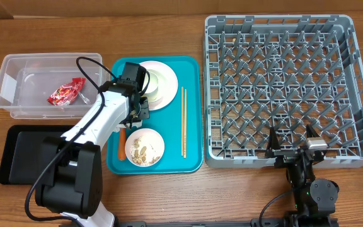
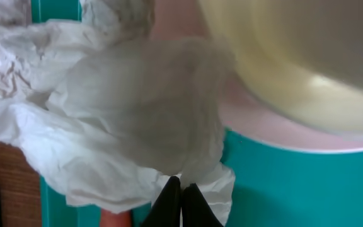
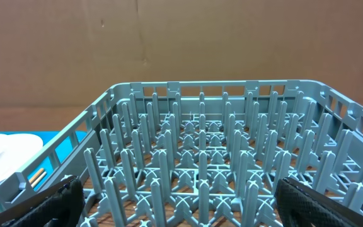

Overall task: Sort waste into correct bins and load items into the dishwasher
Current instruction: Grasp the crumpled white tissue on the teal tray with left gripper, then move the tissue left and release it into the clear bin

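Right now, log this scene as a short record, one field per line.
left gripper: shut on crumpled tissue, beside the plate on the teal tray
right gripper: open, holding nothing, at the near edge of the grey rack
grey rack: no dishes loaded
clear tub: holds red wrapper
black tray: in front of the clear tub
bowl: on teal tray, peanuts inside
chopsticks: lying on teal tray, right of plate and bowl
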